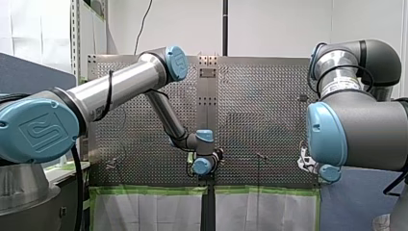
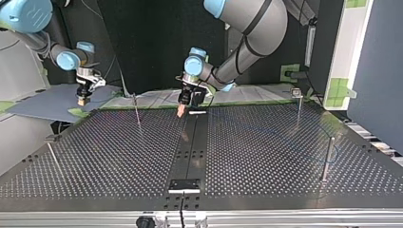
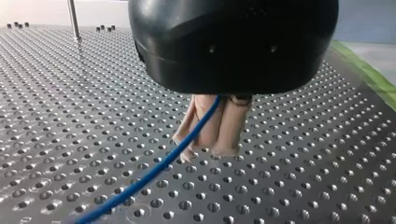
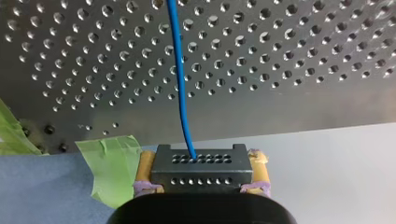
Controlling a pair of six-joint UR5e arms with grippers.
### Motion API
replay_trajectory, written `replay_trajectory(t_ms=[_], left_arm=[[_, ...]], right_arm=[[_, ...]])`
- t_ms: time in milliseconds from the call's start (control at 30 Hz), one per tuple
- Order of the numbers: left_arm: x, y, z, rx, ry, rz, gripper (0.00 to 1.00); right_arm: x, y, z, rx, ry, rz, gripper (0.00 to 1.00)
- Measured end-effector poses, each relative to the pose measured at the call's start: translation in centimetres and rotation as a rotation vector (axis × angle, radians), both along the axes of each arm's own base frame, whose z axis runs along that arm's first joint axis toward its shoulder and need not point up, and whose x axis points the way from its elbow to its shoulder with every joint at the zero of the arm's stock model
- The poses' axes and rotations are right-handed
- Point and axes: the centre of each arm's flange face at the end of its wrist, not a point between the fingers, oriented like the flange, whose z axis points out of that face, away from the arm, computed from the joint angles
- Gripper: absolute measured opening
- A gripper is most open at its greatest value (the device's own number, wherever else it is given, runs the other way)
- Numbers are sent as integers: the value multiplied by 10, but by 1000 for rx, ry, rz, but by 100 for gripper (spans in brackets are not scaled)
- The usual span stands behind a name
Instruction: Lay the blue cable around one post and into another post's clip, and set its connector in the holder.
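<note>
At the top view's ten o'clock, my right gripper [image 2: 83,99] pinches the black connector [image 4: 201,175] just beyond the table [image 2: 266,156] edge. At twelve o'clock, my left gripper [image 2: 182,110] squeezes the blue cable [image 3: 154,172] between its beige pads [image 3: 229,126].

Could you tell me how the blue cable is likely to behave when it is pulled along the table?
Probably floppy: the blue cable is thin and curves gently away from my left gripper. Likely light, so it may trail behind. Its connector end looks rigid and blocky.
</note>
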Motion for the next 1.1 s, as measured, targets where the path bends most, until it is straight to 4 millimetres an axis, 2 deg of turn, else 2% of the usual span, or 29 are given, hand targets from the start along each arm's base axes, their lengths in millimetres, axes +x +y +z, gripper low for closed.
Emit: replay_trajectory(t_ms=[333,567,733,767,800,833,867,900,967,1000,1033,1067,1100], left_arm=[[4,-1,4,-3,-5,12,0],[6,-2,7,-6,-7,17,0],[6,-5,8,2,-3,-3,3],[6,-5,7,8,0,-9,13],[5,-5,6,18,6,-19,13],[4,-6,5,26,10,-27,23],[3,-6,5,35,15,-35,38],[2,-6,4,46,22,-47,38],[0,-7,3,65,31,-64,68],[-2,-7,3,78,35,-76,68],[-3,-8,2,88,39,-85,82],[-4,-9,2,100,43,-95,90],[-6,-9,2,117,47,-109,90]], right_arm=[[-8,-34,20,-59,0,21,0],[-6,-49,8,-43,16,52,0],[-13,-56,8,-21,40,45,0],[-14,-56,7,-15,41,43,0],[-15,-56,7,-8,43,41,0],[-16,-56,6,-3,43,39,0],[-17,-56,6,1,44,37,0],[-17,-56,6,4,45,36,0],[-16,-55,5,7,45,36,0],[-16,-55,5,8,44,36,0],[-16,-55,5,9,44,36,0],[-15,-55,5,10,44,36,0],[-14,-55,4,12,43,37,0]])
